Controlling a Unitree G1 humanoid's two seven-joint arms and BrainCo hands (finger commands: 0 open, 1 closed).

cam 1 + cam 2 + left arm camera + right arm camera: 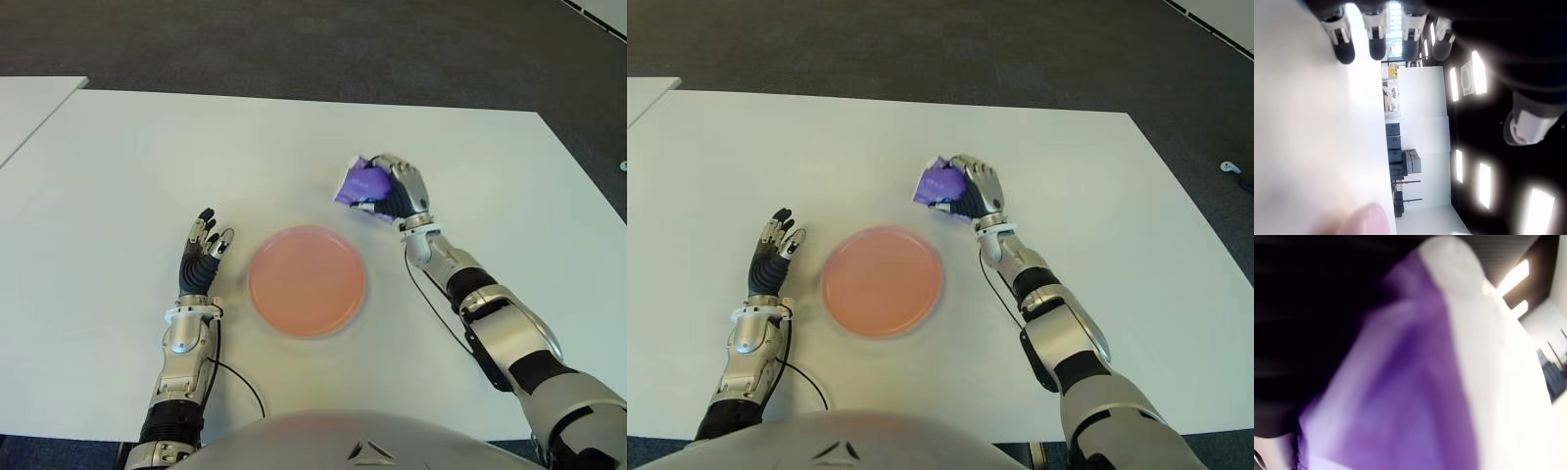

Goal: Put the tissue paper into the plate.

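The white desk (294, 147) spreads out before me, and on it, near my body, sits the pink plate (307, 280), round, shallow and holding nothing. My left hand (204, 253) shows just left of the plate, fingers stretched out straight and holding nothing. My right hand (397, 191) is beyond the plate and to its right, curled around the tissue paper (361, 182), a purple packet that sticks out past my fingers on the side toward the plate; I cannot tell whether it is off the desk or touching it. I judge the tissue paper to be very light and soft, something that gives under pressure and will not break, though its wrapper looks smooth and could slide if my grip slackens, so a hold across its middle with fingers on one face and thumb on the other seems safest. The eye views show the plate, both hands and the gap between packet and plate; my right wrist view shows only the purple packet (1415, 382) pressed close, and my left wrist view shows my bare fingertips (1376, 46) over the desk.
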